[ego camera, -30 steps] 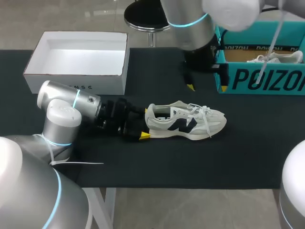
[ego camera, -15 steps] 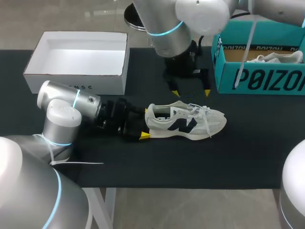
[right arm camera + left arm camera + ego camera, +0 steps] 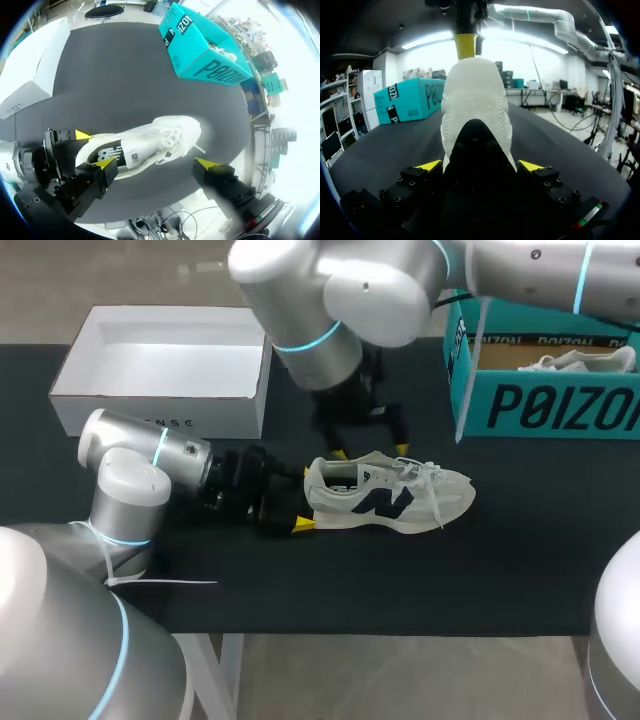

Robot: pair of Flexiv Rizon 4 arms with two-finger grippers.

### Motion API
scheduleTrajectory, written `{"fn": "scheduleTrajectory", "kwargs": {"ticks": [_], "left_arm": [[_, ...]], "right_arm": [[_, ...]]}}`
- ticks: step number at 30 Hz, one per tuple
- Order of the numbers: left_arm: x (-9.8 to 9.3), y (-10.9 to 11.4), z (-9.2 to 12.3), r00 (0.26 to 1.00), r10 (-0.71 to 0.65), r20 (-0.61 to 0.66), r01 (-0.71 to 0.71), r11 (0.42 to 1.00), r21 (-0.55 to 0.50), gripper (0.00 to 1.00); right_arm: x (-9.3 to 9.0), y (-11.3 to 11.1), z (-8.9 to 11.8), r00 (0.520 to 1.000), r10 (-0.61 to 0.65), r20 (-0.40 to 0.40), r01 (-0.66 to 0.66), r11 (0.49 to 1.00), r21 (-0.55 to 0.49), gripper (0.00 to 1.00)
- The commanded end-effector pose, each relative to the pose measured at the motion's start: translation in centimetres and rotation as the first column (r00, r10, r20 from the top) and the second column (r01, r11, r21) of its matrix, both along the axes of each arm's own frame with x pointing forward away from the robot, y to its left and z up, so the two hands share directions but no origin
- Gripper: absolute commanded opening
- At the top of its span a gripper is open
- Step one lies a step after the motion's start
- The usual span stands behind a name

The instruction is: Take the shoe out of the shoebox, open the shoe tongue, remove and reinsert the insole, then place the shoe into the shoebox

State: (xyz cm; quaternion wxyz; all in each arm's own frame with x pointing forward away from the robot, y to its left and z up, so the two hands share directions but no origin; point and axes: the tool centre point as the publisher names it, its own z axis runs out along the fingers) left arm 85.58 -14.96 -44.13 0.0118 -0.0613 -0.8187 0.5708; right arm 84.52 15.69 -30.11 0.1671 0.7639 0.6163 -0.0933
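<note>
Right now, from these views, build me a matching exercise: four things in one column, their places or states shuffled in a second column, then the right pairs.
1. white mesh sneaker with a navy logo
2. open white cardboard box
3. teal cardboard shoebox
4. right gripper

A. open, above the sneaker's collar
B. empty, at the far left of the black table
C. at the far right, holding a second white shoe
D. upright, heel gripped by the left gripper

Pairs: 1-D, 2-B, 3-C, 4-A.

Robotics lab: left arm (image 3: pixel 150 465), right arm (image 3: pixel 330 300), black table (image 3: pixel 520 560).
</note>
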Motion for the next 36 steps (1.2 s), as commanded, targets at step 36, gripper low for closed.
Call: {"fn": "scheduleTrajectory", "kwargs": {"ticks": [36], "left_arm": [[0.2, -0.2, -0.2, 1.000, -0.001, 0.000, 0.001, 1.000, 0.001, 0.00]], "right_arm": [[1.4, 1.2, -6.4, 0.997, 0.077, -0.012, -0.077, 0.996, -0.040, 1.00]]}}
